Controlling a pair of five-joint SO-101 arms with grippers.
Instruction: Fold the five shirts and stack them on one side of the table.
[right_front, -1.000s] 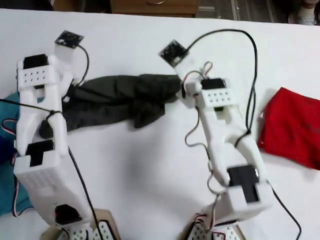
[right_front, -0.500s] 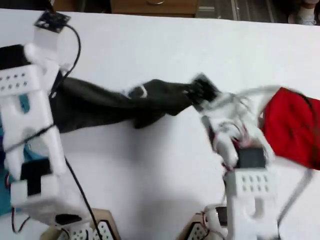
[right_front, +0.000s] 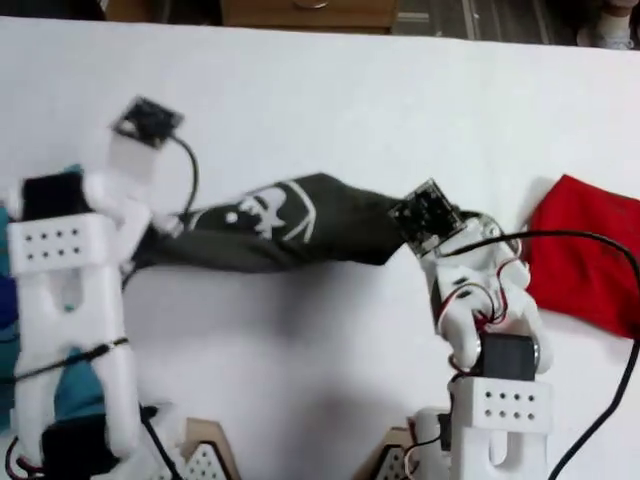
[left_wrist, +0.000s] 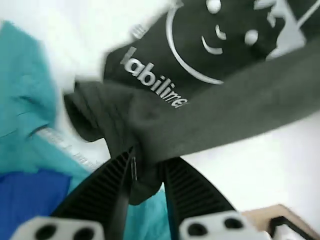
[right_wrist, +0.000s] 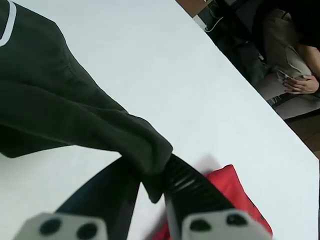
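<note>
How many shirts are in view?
4: dark shirt held by left pincer and right pincer, red shirt at right, teal shirt and blue shirt under left arm; others may be hidden.

dark shirt (right_front: 300, 235) stretched mid-table, red shirt (right_front: 590, 255) right

White table (right_front: 300, 90) carries a red shirt (right_front: 590, 255); teal shirt (left_wrist: 25, 90) and blue shirt (left_wrist: 30, 195) lie well apart from it.

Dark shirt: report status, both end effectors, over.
Left end effector shut on dark shirt, one end. Right end effector shut on the other end. Shirt stretched between them, unfolded. Red shirt, teal shirt lie close by.
</note>
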